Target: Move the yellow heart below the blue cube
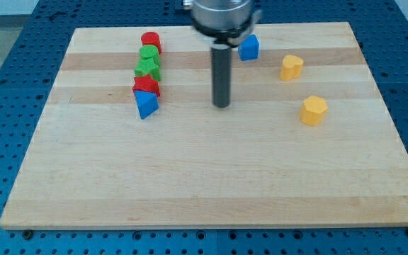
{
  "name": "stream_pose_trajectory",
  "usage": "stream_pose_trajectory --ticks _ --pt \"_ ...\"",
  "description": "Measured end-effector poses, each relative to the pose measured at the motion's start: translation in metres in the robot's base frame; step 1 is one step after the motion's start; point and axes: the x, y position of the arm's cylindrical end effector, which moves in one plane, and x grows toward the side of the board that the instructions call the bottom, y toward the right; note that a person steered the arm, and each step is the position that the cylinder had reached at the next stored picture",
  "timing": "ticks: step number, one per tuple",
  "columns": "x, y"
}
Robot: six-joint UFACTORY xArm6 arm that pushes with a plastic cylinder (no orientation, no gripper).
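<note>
The blue cube point(248, 47) sits near the view's top, just right of the rod. A yellow heart-like block point(292, 67) lies to its right and slightly lower. A second yellow block point(314, 110), hexagon-like, lies lower right. My tip point(222, 105) rests on the board below and left of the blue cube, well left of both yellow blocks, touching none.
A column of blocks stands at the view's upper left: a red cylinder point(151, 41), a green block point(149, 54), a green star point(146, 68), a red block point(146, 86) and a blue triangle point(146, 104). The wooden board point(211, 177) lies on a blue perforated table.
</note>
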Motion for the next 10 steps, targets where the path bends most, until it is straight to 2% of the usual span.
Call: stream_pose_trajectory --ticks 2,3,4,6,10 --pt "-0.009 0.12" --pt "-0.037 0.154" --pt "-0.067 0.157" --pt "-0.085 0.119" --pt "-0.078 0.105"
